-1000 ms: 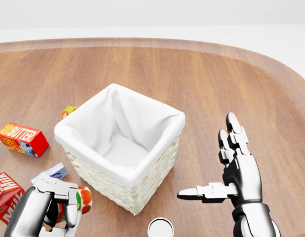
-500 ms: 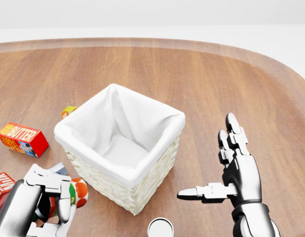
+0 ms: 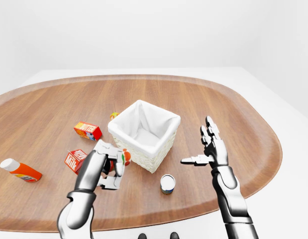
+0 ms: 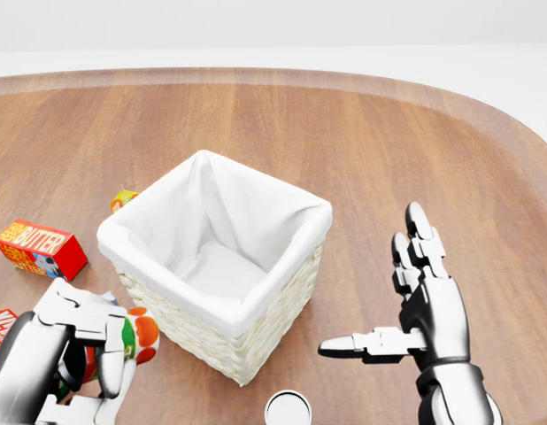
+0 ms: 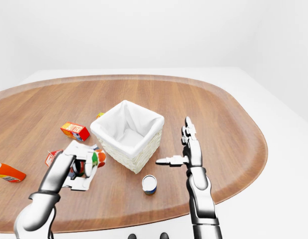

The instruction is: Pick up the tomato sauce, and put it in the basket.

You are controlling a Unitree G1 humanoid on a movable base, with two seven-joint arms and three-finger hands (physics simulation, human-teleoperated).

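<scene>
Left hand (image 3: 110, 167) gripping tomato sauce (image 3: 125, 157), raised

simulated test scene, not real room: blank white walls and floor, flat even light. single rounded wooden table (image 3: 233, 114) in empty space. groceries scattered on it: butter box (image 3: 87, 130), milk carton (image 3: 74, 160), bottle (image 3: 20, 170), can (image 3: 167, 183), lined wicker basket (image 3: 144, 135).
</scene>
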